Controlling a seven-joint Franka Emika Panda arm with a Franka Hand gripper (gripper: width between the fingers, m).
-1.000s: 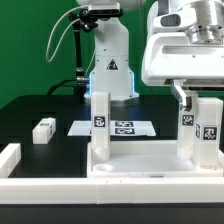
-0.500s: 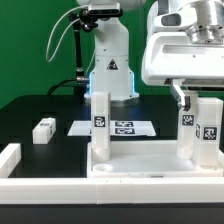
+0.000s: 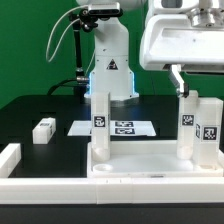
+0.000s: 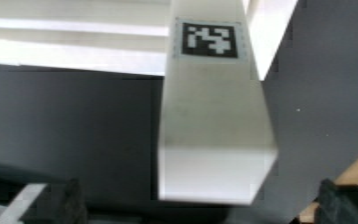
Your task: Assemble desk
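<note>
A black table [image 3: 40, 105] stands before a green backdrop. On its near side lies the desk's white tabletop tray [image 3: 150, 170], rims up, with three tagged legs upright in it: one leg [image 3: 100, 118] at the exterior view's left and two legs [image 3: 188, 125] [image 3: 210, 128] close together at its right. A loose leg [image 3: 43, 129] lies on the table, well apart at the left. The gripper [image 3: 180, 88] hangs just above the right pair, released. In the wrist view its fingers [image 4: 34, 203] are spread clear of the leg between them. The marker board [image 3: 125, 127] lies behind the tray, before the robot base [image 3: 108, 60].

Exterior view low, facing robot base [image 3: 110, 70]; wrist view close above shared leg [image 4: 211, 110].
</note>
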